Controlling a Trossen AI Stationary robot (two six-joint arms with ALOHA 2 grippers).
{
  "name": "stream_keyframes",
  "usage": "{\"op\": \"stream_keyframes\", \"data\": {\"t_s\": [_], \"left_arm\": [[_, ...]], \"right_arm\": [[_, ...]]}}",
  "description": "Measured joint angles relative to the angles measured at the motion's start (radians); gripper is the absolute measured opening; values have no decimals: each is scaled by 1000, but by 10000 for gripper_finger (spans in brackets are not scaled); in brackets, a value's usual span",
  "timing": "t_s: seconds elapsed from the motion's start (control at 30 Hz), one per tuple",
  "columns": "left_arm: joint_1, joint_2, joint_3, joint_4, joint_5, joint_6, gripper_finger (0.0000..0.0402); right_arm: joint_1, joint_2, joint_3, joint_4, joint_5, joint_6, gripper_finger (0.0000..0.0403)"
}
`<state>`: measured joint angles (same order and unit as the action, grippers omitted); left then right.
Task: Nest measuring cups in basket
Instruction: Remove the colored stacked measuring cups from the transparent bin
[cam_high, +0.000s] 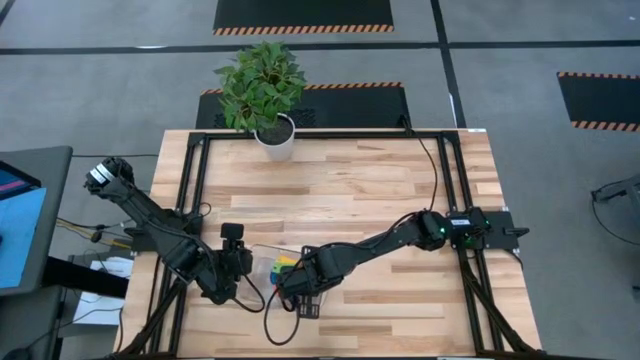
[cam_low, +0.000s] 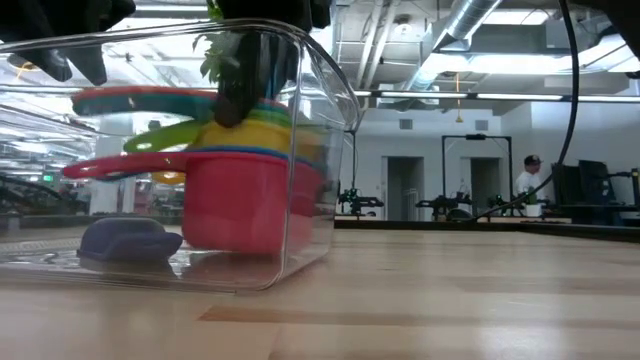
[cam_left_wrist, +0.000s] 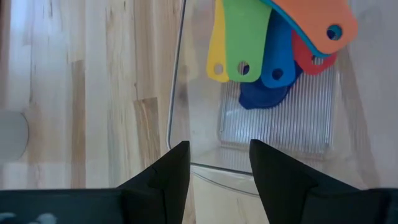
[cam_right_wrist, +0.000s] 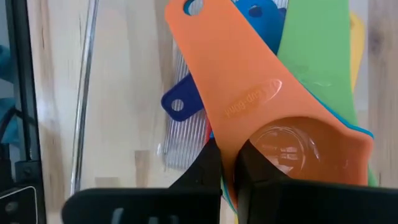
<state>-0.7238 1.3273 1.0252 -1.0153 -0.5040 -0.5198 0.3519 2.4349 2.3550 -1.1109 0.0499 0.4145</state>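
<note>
The clear basket (cam_high: 262, 262) stands near the table's front edge. Inside it, several nested measuring cups (cam_low: 250, 190) form a stack: red at the bottom, then yellow, green and blue, with the orange cup (cam_right_wrist: 298, 149) on top. A dark blue cup (cam_low: 125, 240) lies alone on the basket's floor. My right gripper (cam_right_wrist: 228, 155) reaches down into the stack and is shut on the orange cup. My left gripper (cam_left_wrist: 217, 155) is open at the basket's left end, above its rim (cam_left_wrist: 217, 171); whether it touches the basket, I cannot tell. My right gripper pinches the orange cup's bowl wall (cam_right_wrist: 229, 171), right beside the handle's root, between its two fingers. One finger (cam_right_wrist: 252, 165) is on the bowl's side and the other (cam_right_wrist: 205, 168) is outside it. The fingers come steeply from above. The cup stays level on top of the stack.
A white pot with a green plant (cam_high: 275, 135) stands at the table's far edge. Bare wood lies between it and the basket. Beyond the table, a person (cam_low: 528, 180) stands far off in the room.
</note>
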Motion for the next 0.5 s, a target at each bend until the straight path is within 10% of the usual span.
{"op": "stream_keyframes", "data": {"t_s": [0.2, 0.5], "left_arm": [[0, 0, 0, -7, 0, 0, 155], [0, 0, 0, -33, 0, 0, 155]], "right_arm": [[0, 9, 0, 4, -14, 3, 27], [2, 8, -9, 22, -21, 0, 184]]}}
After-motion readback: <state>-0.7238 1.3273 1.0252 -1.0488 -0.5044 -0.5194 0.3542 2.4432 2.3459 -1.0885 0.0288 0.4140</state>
